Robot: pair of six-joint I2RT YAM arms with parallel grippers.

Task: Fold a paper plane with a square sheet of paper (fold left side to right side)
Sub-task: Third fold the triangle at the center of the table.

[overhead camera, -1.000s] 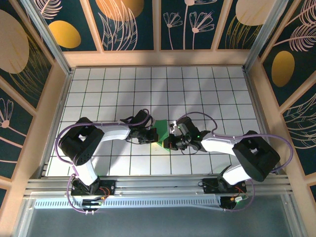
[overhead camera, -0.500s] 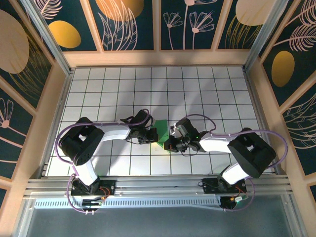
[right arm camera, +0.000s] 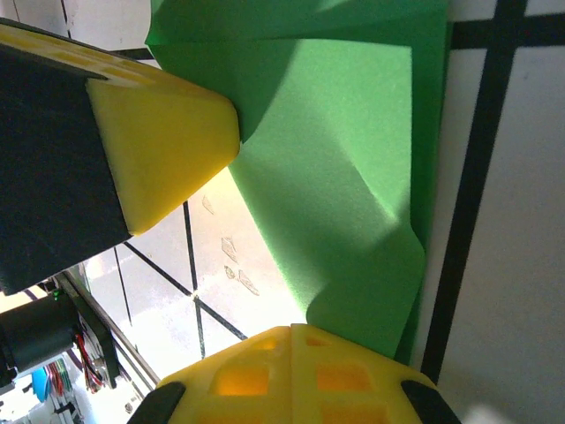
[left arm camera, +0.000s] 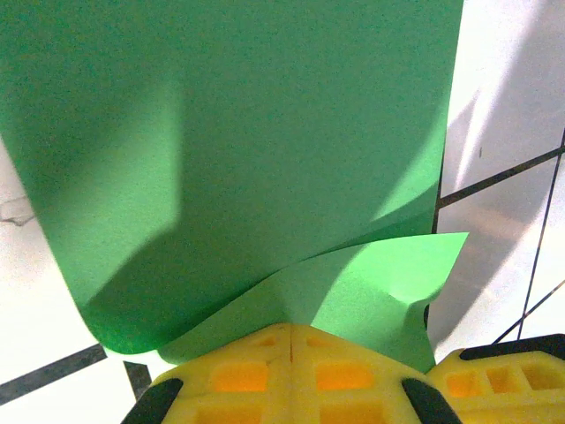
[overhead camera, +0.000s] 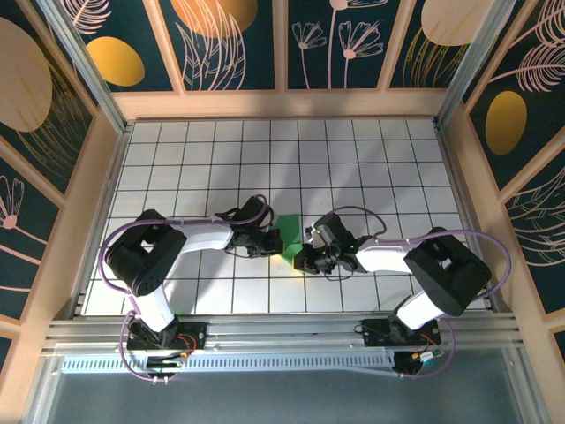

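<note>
Seen from above, the two robot arms reach inward over a white gridded surface (overhead camera: 353,159) and meet just below the middle of the frame. Between them sits the square sheet of paper (overhead camera: 289,238), bright green, of which just a small patch is exposed; the rest is covered by the dark wrists and cables, so its outline cannot be made out. The left gripper (overhead camera: 273,243) comes in from the left and the right gripper (overhead camera: 305,257) from the right, both at the sheet. In the left wrist view the paper (left arm camera: 238,150) takes up most of the frame, cut off at the top edge, with a flap curling up at lower centre into the left gripper (left arm camera: 291,349), whose yellow fingers are clenched together on it. In the right wrist view the paper (right arm camera: 344,177) is buckled and shadowed, its lower end pinched in the closed right gripper (right arm camera: 293,353) at the bottom edge. The exact pinch points are hidden behind the yellow pads.
</note>
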